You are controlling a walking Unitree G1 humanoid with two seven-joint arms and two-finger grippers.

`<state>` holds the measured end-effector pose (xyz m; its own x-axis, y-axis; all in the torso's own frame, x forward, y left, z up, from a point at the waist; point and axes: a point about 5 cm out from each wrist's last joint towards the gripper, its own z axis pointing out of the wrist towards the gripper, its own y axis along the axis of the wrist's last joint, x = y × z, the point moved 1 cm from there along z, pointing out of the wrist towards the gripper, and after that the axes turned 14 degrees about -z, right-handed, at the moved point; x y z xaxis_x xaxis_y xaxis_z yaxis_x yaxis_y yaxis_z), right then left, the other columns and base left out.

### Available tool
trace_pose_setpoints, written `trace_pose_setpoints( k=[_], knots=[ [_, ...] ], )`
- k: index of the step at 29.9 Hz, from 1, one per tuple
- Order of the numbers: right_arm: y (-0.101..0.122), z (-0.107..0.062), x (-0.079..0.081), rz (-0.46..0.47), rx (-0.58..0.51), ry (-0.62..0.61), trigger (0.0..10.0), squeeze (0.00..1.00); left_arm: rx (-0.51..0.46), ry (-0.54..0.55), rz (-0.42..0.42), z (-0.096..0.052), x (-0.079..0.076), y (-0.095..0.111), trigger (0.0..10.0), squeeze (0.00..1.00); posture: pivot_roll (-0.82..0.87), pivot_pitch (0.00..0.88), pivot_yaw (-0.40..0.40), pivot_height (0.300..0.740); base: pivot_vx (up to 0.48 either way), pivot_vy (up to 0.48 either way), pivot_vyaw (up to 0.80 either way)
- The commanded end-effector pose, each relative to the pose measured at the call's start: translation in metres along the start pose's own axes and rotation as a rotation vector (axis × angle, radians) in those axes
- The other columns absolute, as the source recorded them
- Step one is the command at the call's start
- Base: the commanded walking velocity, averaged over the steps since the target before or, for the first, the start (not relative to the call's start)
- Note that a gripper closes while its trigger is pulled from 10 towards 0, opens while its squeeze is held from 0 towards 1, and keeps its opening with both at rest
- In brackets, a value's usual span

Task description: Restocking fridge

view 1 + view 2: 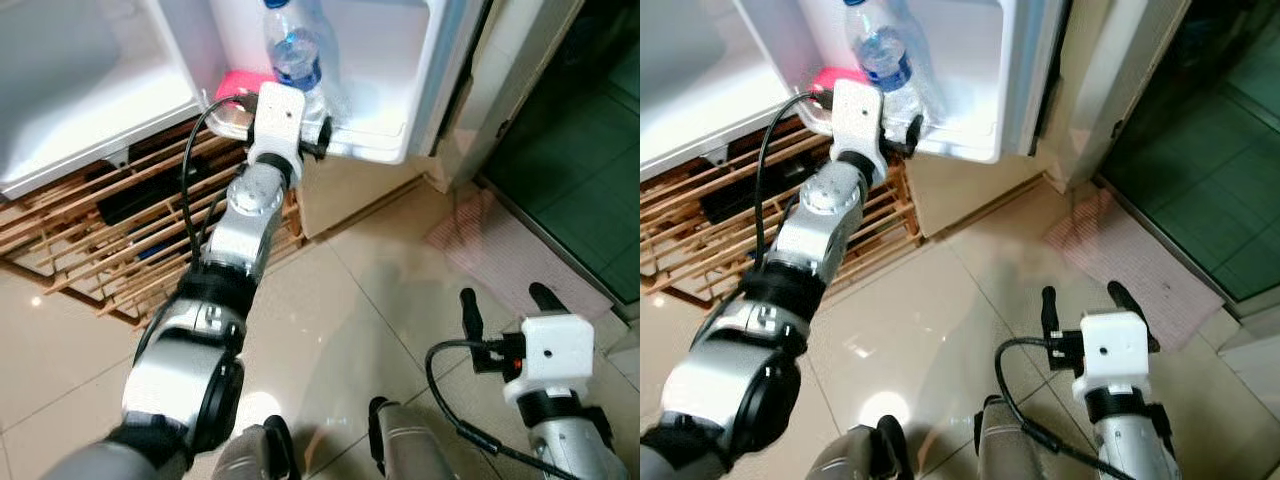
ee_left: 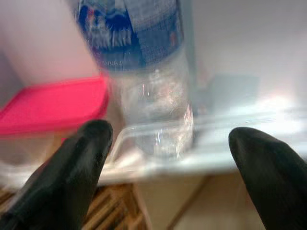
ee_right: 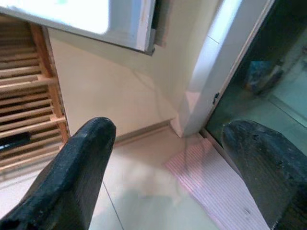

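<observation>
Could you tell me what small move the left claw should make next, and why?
Probably draw the left claw straight back. Its fingers are spread apart, and the water bottle already stands upright in the fridge door shelf beside the pink-lidded container.

My head stereo pair looking down, both sharing the fridge door shelf (image 1: pixel 370 140), left wrist camera close on the water bottle (image 2: pixel 153 96), right wrist camera low, facing the pink floor mat (image 3: pixel 216 191).

Both arms are silver metal tubes with black joint collars, and each ends in a boxy white wrist housing with a small dark screw hole on its face. A black cable (image 1: pixel 189 170) loops from each housing back along the forearm. The left gripper (image 2: pixel 168 158) and right gripper (image 1: pixel 503 300) each carry two long, rounded, matte black fingers.
</observation>
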<state>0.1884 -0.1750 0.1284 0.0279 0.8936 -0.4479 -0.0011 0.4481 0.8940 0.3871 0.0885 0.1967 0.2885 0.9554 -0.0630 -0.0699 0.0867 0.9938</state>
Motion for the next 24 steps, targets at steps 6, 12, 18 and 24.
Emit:
trace_pose_setpoints(
  k=[6, 12, 18, 24],
  knots=[
    [-0.01, 0.031, -0.004, 0.113, 0.006, -0.083, 10.0, 0.0, 0.13, -0.089, -0.07, -0.063, -0.001, -0.042, 10.0, 1.0, -0.21, 0.011, 0.079, 0.74, 0.0, 0.0, 0.0],
    [-0.01, 0.055, 0.0, 0.168, -0.013, -0.115, 10.0, 0.0, 0.105, -0.038, -0.081, -0.077, 0.013, -0.05, 10.0, 0.0, -0.17, 0.0, 0.099, 0.74, 0.0, 0.0, 0.0],
    [-0.001, 0.079, 0.004, 0.183, -0.074, -0.108, 10.0, 0.0, 0.09, 0.069, -0.09, -0.075, 0.027, -0.05, 10.0, 0.0, -0.14, 0.0, 0.078, 0.74, 0.0, -0.072, 0.0],
    [0.004, 0.097, 0.004, 0.174, -0.116, -0.095, 10.0, 0.0, 0.096, 0.145, -0.088, -0.064, 0.027, -0.057, 10.0, 0.0, -0.12, 0.0, 0.045, 0.74, 0.0, -0.436, 0.0]
  ],
)
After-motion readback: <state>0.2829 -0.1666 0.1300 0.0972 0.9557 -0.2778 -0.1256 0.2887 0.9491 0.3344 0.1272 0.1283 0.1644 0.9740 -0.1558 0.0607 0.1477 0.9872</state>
